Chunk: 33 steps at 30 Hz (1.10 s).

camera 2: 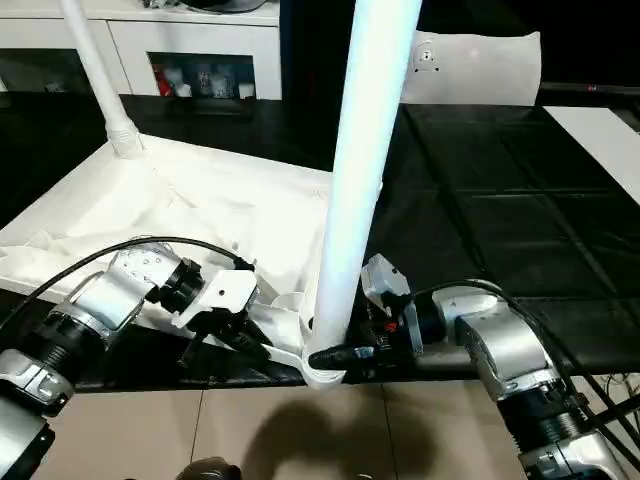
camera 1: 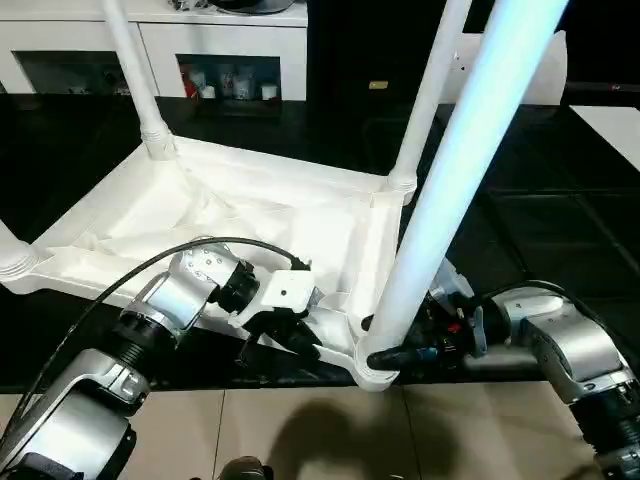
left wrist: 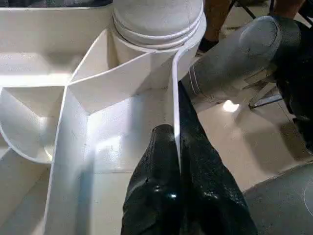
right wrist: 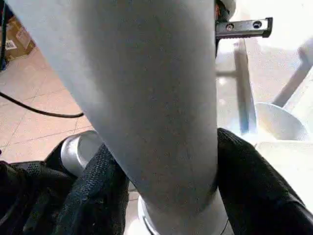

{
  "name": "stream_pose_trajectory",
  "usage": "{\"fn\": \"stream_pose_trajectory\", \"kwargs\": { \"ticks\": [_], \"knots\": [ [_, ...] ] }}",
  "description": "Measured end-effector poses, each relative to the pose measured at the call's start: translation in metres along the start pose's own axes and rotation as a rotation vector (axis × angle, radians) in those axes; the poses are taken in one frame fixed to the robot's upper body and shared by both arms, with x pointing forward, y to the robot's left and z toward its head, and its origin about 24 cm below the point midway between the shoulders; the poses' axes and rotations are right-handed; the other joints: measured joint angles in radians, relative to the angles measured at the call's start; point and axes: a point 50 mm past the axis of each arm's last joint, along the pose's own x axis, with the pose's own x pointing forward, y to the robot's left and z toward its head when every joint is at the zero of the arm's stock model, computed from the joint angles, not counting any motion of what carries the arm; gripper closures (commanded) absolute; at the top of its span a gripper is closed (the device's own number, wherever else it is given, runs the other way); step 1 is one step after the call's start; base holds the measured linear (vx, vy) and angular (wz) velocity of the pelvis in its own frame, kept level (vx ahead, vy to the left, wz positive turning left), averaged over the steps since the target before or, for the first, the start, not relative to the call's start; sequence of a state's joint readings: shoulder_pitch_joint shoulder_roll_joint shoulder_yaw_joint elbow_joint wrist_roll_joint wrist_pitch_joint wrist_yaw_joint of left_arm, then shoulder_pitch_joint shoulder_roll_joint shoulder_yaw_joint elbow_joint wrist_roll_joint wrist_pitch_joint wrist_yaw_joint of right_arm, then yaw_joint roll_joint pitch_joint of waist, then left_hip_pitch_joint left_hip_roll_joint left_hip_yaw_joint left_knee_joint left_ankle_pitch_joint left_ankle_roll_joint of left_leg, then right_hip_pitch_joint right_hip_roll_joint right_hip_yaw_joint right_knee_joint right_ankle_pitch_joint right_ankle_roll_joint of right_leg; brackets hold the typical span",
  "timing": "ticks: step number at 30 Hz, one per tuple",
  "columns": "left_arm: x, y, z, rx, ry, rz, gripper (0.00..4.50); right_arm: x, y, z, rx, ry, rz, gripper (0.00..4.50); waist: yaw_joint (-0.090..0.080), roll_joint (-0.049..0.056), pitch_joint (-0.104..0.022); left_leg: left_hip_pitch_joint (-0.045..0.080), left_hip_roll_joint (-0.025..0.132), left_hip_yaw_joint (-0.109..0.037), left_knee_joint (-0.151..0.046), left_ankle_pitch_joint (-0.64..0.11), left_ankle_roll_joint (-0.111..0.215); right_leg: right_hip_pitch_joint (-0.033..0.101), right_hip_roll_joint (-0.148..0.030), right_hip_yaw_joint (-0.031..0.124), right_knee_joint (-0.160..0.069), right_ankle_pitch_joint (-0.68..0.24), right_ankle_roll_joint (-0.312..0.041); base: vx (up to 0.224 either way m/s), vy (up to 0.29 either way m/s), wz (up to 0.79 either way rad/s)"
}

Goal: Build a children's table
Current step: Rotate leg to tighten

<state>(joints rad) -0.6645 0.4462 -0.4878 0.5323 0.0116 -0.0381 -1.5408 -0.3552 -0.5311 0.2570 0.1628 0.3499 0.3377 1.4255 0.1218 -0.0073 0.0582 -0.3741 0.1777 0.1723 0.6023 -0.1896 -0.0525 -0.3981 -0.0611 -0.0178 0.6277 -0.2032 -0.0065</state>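
Upside-down children's table, one gripper on its rim and the other around a leg

The tabletop [camera 1: 250, 215] is lying ribbed side up on the black work surface [camera 2: 480, 220], its near corner overhanging the tiled floor [camera 2: 250, 430]. Four legs are standing up from the corner sockets; the nearest leg [camera 1: 450, 170] is rising from the near corner, with others at the far left [camera 1: 135, 70] and far right [camera 1: 430, 95]. The right gripper [camera 1: 385, 356] is wrapping its two fingers [right wrist: 93, 196] around the base of the nearest leg, touching both sides. The left gripper [left wrist: 178, 161] is pinching the tabletop's thin raised rim [left wrist: 175, 98], jaws nearly closed, just beside that same corner socket.
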Motion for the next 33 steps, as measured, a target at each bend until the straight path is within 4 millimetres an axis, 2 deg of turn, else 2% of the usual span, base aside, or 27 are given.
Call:
{"fn": "stream_pose_trajectory", "kwargs": {
  "ticks": [4,8,10,13,14,16,23,25,28,30,33],
  "knots": [
    [0.001,0.001,0.001,-0.014,-0.016,0.010,4.50,0.001,0.001,0.001,0.015,-0.021,-0.024,2.37,0.000,0.000,0.000,0.001,0.000,0.000,0.000,0.000,-0.001,0.000,0.000,0.000,0.001,0.000,0.000,0.000,0.000,0.00],
    [-0.003,0.007,-0.003,-0.085,-0.015,0.103,4.50,0.005,-0.003,-0.001,0.045,-0.086,-0.164,2.38,-0.008,0.000,0.000,0.003,0.000,0.000,0.000,0.004,-0.002,0.000,0.000,0.000,0.003,0.001,-0.001,0.000,0.000,0.00],
    [-0.007,0.014,-0.005,-0.149,-0.013,0.203,4.50,0.010,-0.011,-0.001,0.069,-0.130,-0.307,2.40,-0.021,0.000,0.000,0.003,0.000,0.000,-0.001,0.007,-0.003,-0.001,0.000,0.000,0.004,0.001,0.000,0.000,0.000,0.00],
    [-0.003,0.022,-0.006,-0.220,-0.031,0.312,4.50,0.013,-0.022,-0.001,0.106,-0.173,-0.498,2.42,-0.058,0.001,0.000,0.004,0.000,0.001,-0.001,0.007,-0.004,-0.001,0.000,0.002,0.002,0.001,0.001,0.000,0.000,0.00],
    [-0.001,0.026,-0.007,-0.264,-0.042,0.379,4.50,0.017,-0.030,0.000,0.142,-0.201,-0.604,2.43,-0.075,0.001,0.000,0.004,0.000,0.001,-0.001,0.007,-0.004,-0.001,0.000,0.002,0.002,0.003,-0.001,0.000,0.000,0.00],
    [0.002,0.035,-0.003,-0.304,-0.044,0.450,4.50,0.021,-0.041,0.004,0.171,-0.227,-0.726,2.45,-0.089,0.002,0.000,0.003,0.000,0.001,-0.001,0.007,-0.004,-0.003,0.001,0.002,0.002,0.005,-0.001,0.000,0.000,0.00],
    [0.020,0.052,0.009,-0.441,-0.096,0.668,4.50,0.033,-0.064,0.018,0.237,-0.251,-1.057,2.45,-0.090,0.003,-0.001,0.003,0.001,0.001,-0.007,0.007,-0.004,-0.004,0.002,0.001,-0.001,0.005,0.000,0.000,0.000,0.00],
    [0.023,0.053,0.011,-0.449,-0.100,0.685,4.50,0.035,-0.066,0.019,0.240,-0.259,-1.092,1.76,-0.089,0.003,-0.001,0.002,0.001,0.001,-0.008,0.007,-0.004,-0.004,0.002,0.001,-0.003,0.005,-0.001,0.000,0.000,0.00],
    [0.026,0.054,0.013,-0.454,-0.104,0.699,4.50,0.037,-0.067,0.019,0.241,-0.276,-1.119,1.70,-0.088,0.003,-0.001,0.002,0.000,0.001,-0.008,0.007,-0.003,-0.003,0.002,0.001,-0.005,0.006,-0.001,0.000,0.000,0.00],
    [0.026,0.054,0.013,-0.453,-0.103,0.700,4.50,0.037,-0.067,0.019,0.241,-0.278,-1.119,1.31,-0.088,0.003,-0.001,0.001,0.000,0.001,-0.008,0.007,-0.003,-0.003,0.002,0.001,-0.006,0.007,-0.001,0.000,0.000,0.00],
    [0.024,0.053,0.013,-0.395,-0.098,0.677,4.50,0.034,-0.063,0.017,0.196,-0.284,-1.074,1.20,-0.087,0.004,0.000,0.000,0.000,0.001,-0.008,0.007,-0.003,-0.004,0.002,0.001,-0.007,0.007,0.000,0.000,0.000,0.00]
  ]
}}
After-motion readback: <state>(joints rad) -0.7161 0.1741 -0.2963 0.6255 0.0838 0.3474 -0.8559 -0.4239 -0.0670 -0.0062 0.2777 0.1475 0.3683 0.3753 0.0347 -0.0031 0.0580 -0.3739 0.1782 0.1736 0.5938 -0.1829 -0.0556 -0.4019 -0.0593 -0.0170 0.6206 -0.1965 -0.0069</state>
